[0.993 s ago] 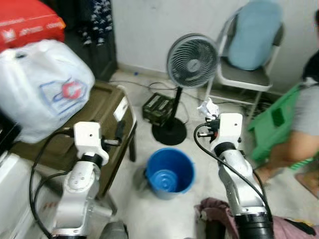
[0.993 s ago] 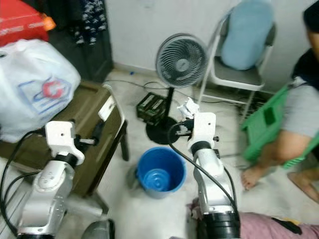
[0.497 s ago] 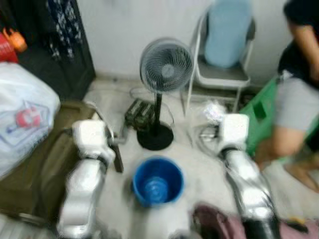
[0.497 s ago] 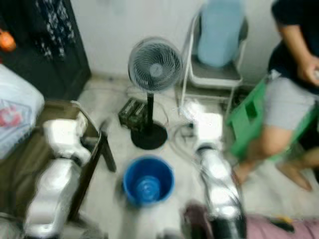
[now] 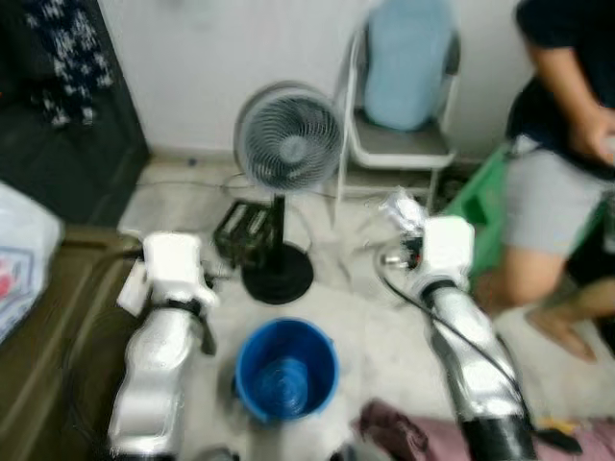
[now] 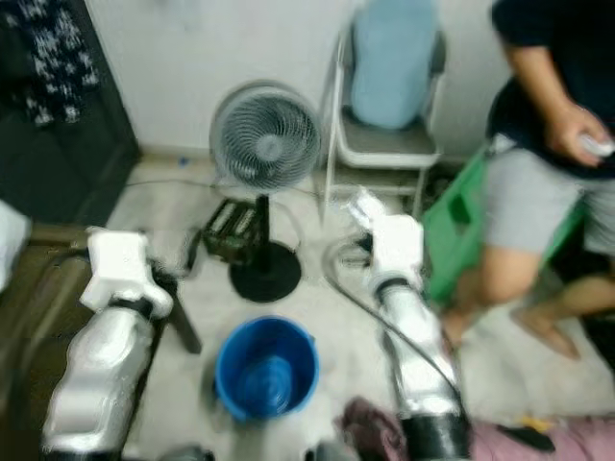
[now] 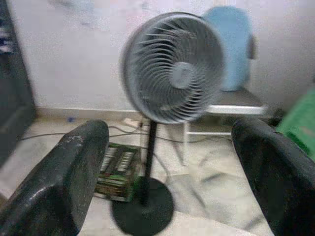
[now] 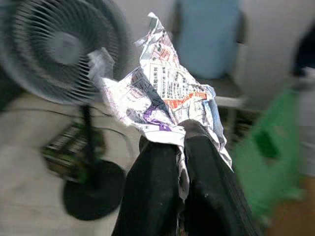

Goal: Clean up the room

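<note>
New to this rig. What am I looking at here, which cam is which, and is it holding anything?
This is a walking humanoid with two silver arms, each ending in two black fingers. The two wide pictures come from its head, looking down; the other two come from cameras on its wrists. The right gripper has its jaws shut on a crumpled newspaper scrap. The left gripper is open and holds nothing. On the floor between the arms stands a blue bucket, with a standing fan behind it and a folding chair by the wall. A person stands on the right.

Left hand point(image 7: 170, 172) fingers wide apart, right hand point(image 8: 181, 162) clamped together
</note>
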Controlling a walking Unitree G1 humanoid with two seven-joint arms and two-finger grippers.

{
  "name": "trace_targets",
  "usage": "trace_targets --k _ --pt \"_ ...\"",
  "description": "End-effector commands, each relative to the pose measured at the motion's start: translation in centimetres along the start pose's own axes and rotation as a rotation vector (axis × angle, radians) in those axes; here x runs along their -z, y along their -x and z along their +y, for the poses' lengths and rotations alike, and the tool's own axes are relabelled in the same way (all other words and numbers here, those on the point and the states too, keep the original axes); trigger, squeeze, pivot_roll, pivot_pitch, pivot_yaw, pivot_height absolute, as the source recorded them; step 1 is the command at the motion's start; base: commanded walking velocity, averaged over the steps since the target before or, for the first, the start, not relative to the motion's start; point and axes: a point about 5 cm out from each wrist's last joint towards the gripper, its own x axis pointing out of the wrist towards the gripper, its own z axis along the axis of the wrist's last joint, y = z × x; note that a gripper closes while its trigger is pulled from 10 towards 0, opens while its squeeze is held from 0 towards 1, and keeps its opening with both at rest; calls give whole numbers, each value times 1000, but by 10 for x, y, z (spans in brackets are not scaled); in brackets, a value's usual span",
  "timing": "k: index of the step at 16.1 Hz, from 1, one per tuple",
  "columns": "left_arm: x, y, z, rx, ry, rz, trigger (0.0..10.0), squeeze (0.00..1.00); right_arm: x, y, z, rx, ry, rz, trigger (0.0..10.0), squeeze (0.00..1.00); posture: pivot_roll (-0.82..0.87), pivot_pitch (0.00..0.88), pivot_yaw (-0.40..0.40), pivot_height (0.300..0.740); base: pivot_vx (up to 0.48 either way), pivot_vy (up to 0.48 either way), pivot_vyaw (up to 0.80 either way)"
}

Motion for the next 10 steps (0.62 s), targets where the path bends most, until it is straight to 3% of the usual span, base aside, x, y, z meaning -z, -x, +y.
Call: trace_targets --k 1,6,8,10 --pt "1 3 11 -36 -17 12 10000 0 -5 -2 9 -29 -9 -17 10000 0 -17 50 -87 740 0 0 0" --pt "-2 0 12 -32 -27 -3 10000 0 -6 -5 11 -36 -4 -26 10000 0 -15 58 -85 740 0 0 96" --pt "-3 1 13 -35 -22 -10 10000 0 -6 -5 12 -33 -12 -26 10000 0 -15 58 -85 740 287 0 800" --pt "-3 1 13 -38 -22 -7 10000 0 -6 -6 13 -34 -12 -24 10000 0 -11 46 -85 740 289 0 0"
